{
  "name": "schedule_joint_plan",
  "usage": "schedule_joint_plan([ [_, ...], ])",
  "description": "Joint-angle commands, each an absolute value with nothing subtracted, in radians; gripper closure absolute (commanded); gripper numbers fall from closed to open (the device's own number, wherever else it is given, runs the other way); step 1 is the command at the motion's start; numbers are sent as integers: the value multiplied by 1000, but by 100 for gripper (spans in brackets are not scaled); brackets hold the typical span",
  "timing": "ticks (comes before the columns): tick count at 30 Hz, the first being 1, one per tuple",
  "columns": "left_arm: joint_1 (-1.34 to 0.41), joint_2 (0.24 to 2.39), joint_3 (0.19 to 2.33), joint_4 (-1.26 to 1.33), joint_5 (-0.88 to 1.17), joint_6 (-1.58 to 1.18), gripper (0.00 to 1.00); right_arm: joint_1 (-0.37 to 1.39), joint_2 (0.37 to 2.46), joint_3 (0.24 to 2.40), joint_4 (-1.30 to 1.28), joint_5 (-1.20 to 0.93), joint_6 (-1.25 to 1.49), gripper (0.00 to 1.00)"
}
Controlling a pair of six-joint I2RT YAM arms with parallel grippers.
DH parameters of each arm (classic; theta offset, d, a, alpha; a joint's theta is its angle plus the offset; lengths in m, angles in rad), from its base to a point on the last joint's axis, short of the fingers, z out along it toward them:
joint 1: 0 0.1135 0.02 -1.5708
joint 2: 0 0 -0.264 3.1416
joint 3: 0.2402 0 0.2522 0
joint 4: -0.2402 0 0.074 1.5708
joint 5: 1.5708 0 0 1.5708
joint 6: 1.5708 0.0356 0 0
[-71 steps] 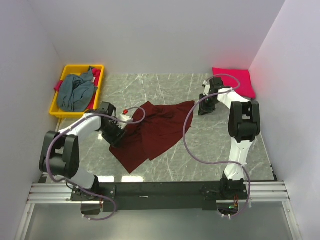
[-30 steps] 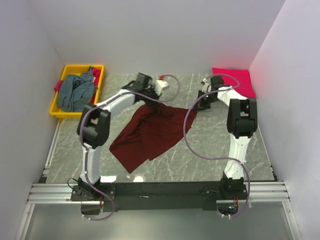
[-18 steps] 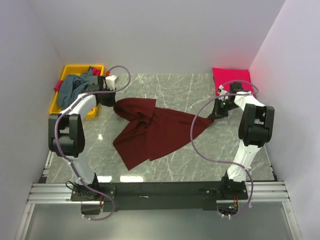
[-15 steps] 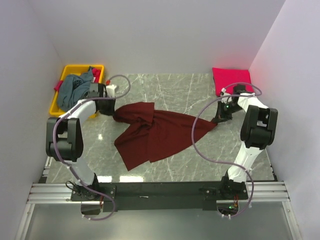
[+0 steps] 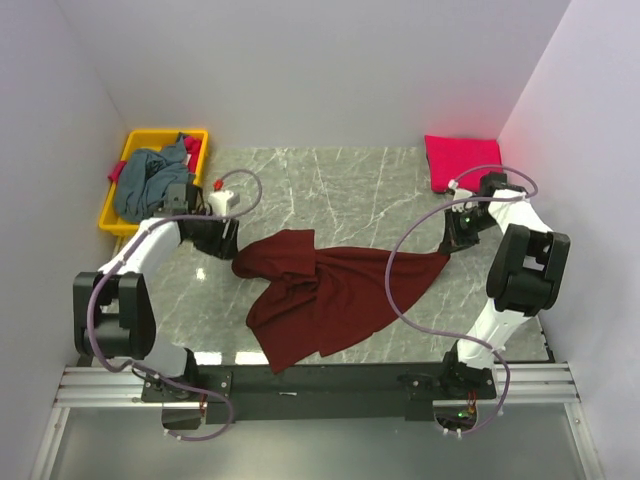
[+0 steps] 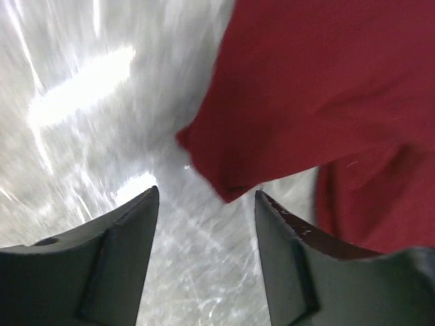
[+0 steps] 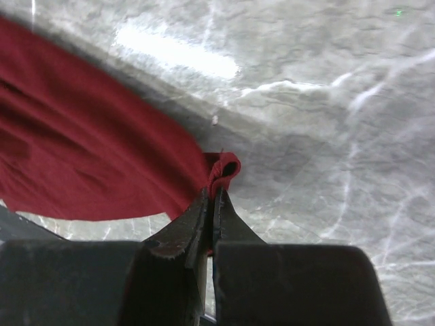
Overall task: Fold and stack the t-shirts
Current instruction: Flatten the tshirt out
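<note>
– Between the fingers of the left gripper (image 6: 205, 197), what is there?
– Only a gap. Its jaws stand well apart and clamp nothing. One corner of the maroon t-shirt (image 5: 330, 295) lies just ahead of them on the table (image 5: 340, 190), at about 9 o'clock from the table centre.
– And the right gripper (image 7: 212, 195)?
– It is closed tight on a small rolled fold at the opposite edge of the same shirt, at about 3 o'clock. From this pinch the cloth runs across the middle and bunches toward 6 o'clock, close to the near edge.
– The other shirts?
– The pink-red t-shirt (image 5: 465, 160) lies folded at 2 o'clock, well apart. The grey-blue t-shirt (image 5: 150, 185) is heaped in the yellow bin (image 5: 150, 133) at 10 o'clock.
– What could go wrong?
– I think the pinch is thin, so a strong pull toward 3 o'clock may let the fold slip out. Only one side is held, so any pull would drag the whole shirt and not stretch it, and the wrinkles near 9 o'clock would be folded in. The low part could also slide over the near edge at 6 o'clock.
– Any brand, label or writing?
– None that I can read; the shirts look plain and no tag shows
</note>
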State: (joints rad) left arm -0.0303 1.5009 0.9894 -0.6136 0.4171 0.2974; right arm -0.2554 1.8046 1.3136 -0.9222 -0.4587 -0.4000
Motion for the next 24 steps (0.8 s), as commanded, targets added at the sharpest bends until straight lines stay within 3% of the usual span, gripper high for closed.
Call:
schedule_joint_plan([
  [1, -60, 1511, 1141, -531, 543, 279, 35, -236, 1782, 1302, -953, -494, -439, 100],
  [8, -287, 1771, 1406, -407, 391, 192, 37, -235, 1798, 1330, -962, -494, -430, 100],
  [13, -390, 1998, 1600, -486, 376, 293, 35, -235, 1793, 1339, -976, -509, -426, 100],
  [24, -494, 2092, 1539, -371, 230, 420, 37, -235, 1792, 1319, -974, -528, -433, 100],
])
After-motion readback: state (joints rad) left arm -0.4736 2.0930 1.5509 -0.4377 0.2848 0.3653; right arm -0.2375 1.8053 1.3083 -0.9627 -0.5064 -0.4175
